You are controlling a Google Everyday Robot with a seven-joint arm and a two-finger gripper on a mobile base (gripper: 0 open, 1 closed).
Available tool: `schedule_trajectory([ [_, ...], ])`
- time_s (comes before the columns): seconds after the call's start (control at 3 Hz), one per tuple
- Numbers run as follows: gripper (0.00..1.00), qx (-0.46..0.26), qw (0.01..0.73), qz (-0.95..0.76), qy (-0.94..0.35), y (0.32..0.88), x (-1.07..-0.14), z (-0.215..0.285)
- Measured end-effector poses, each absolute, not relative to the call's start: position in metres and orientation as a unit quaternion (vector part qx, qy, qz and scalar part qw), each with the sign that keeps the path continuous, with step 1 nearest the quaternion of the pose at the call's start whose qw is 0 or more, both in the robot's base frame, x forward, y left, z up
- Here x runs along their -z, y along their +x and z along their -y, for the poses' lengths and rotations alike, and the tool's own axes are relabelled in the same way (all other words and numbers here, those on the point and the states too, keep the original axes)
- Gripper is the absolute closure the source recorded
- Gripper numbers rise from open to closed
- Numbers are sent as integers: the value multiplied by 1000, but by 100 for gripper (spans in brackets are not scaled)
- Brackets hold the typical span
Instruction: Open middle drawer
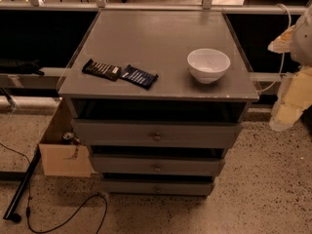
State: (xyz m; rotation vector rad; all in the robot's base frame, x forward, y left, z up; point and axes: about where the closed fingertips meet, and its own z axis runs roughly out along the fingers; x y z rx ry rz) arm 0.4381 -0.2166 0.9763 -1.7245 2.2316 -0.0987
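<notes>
Grey middle drawer (122, 165) is sitting down-left of my gripper (284, 113), which is hanging off the bench (146, 48)'s right side, well apart. Drawer front is running sideways, knob (157, 167) dead centre. The gripper's wide open.

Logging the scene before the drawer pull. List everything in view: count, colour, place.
cabinet: one, grey, centre, on the speckled floor
top drawer: one, grey, brassy knob, uppermost
middle drawer: one, grey, small round knob, second of three
bottom drawer: one, grey, lowest
bowl: one, white, cabinet top, right side
black snack bar: one, cabinet top, front left
blue snack bar: one, just right of the black one
cardboard box: one, tan, floor left of the cabinet
cable: one, black, floor, front left
arm: one, pale, right edge
gripper: one, pale, right of the cabinet, apart from the drawers
</notes>
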Motion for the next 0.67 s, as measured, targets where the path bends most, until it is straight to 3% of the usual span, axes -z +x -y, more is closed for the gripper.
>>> schedule_trajectory([
  [0.33,0,35,160,-781,-603,438,-977,217],
  [0.67,0,-20,169,-801,-574,429,-944,217],
])
